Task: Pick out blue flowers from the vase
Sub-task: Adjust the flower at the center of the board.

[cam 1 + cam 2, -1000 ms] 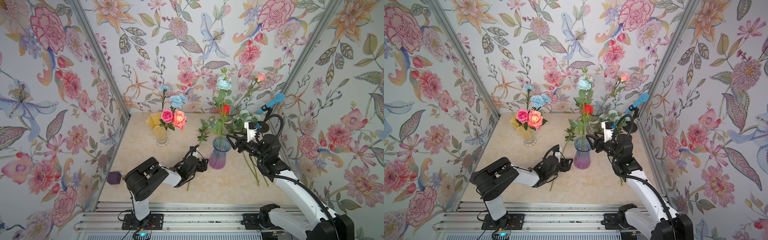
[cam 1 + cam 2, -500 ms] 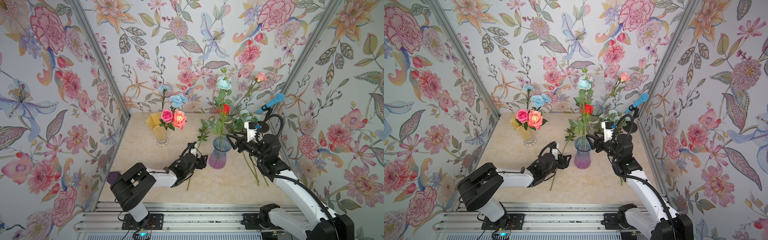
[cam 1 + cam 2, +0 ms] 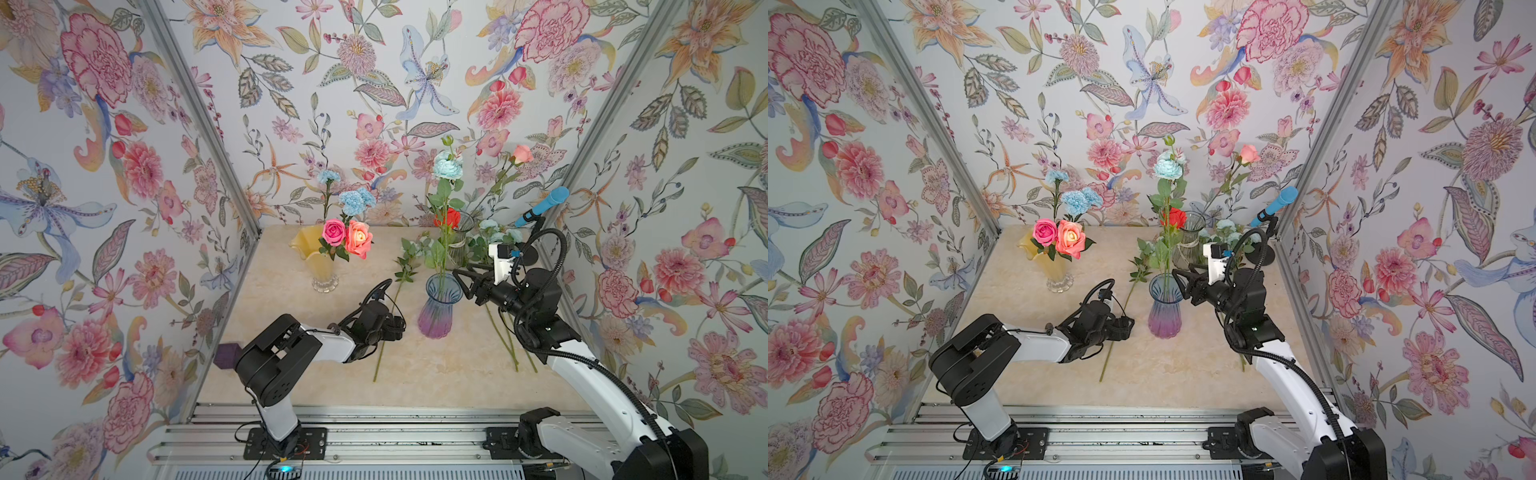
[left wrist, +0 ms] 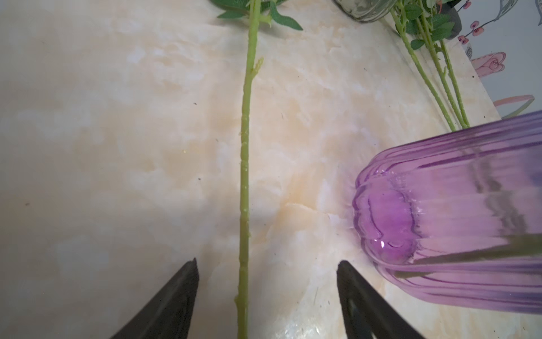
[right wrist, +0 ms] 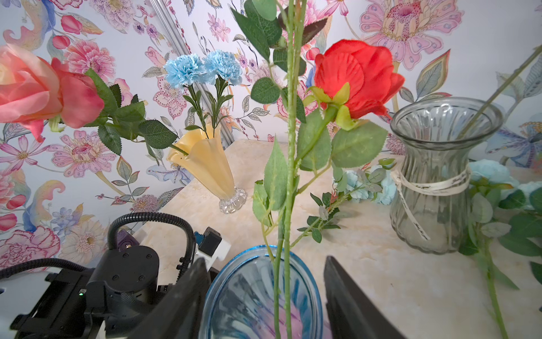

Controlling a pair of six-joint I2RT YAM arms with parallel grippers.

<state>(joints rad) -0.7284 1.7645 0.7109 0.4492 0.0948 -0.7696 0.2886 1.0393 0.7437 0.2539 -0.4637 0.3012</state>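
Change: the left gripper (image 4: 267, 261) jaws have widened, and the aqua flower stem (image 4: 245, 146) still lies free on the table (image 4: 117, 146).
Right side: the right gripper (image 5: 265, 259) jaws flank the blue-purple vase (image 5: 243, 293); whether they grip it is unclear.
Remaining: an aqua bloom (image 3: 448, 164) stands in that vase.

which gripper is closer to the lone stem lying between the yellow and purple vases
Left. The left gripper hangs over the stem, open jaws either side of it. The right gripper is off at the mouth of the purple vase, also open.
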